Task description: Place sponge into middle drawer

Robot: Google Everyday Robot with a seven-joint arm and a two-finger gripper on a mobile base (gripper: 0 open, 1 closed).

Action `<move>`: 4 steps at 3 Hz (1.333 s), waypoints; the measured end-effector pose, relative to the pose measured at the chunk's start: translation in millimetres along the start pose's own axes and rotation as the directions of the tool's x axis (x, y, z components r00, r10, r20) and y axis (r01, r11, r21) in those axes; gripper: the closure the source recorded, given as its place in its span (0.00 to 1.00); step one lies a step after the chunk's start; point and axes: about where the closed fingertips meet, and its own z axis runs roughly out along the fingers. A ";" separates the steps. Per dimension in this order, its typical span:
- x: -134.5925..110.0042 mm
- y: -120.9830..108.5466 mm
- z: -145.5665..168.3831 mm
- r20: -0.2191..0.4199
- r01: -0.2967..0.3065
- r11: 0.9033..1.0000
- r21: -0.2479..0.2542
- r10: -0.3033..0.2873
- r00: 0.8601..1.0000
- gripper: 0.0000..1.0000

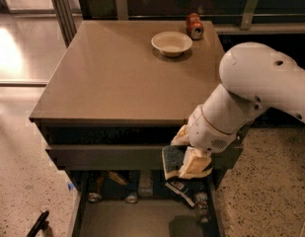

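Observation:
My gripper (184, 163) is shut on the sponge (171, 161), dark green over pale yellow foam, gripped between cream fingers (196, 164). It hangs off the cabinet's front right, in front of the long grey-brown front panel (107, 157) of the upper drawer. Below it the middle drawer (137, 222) stands pulled open, a flat grey floor between dark side walls. The sponge is above the right part of that drawer, clear of its floor. The white arm (255, 88) comes in from the right.
A white bowl (171, 43) and a reddish can (194, 26) stand at the back of the brown tabletop (117, 78). Cans and small items (132, 195) lie along the back of the open drawer. A black object (38, 225) lies on the floor at the lower left.

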 end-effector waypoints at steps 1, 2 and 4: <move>8.9 11.7 24.1 0.016 -0.006 0.999 -0.040 0.007 1.000 1.00; 10.0 13.3 26.7 0.017 -0.007 0.999 -0.045 0.008 1.000 1.00; 17.1 12.1 63.6 0.050 -0.026 0.993 -0.114 0.032 0.998 1.00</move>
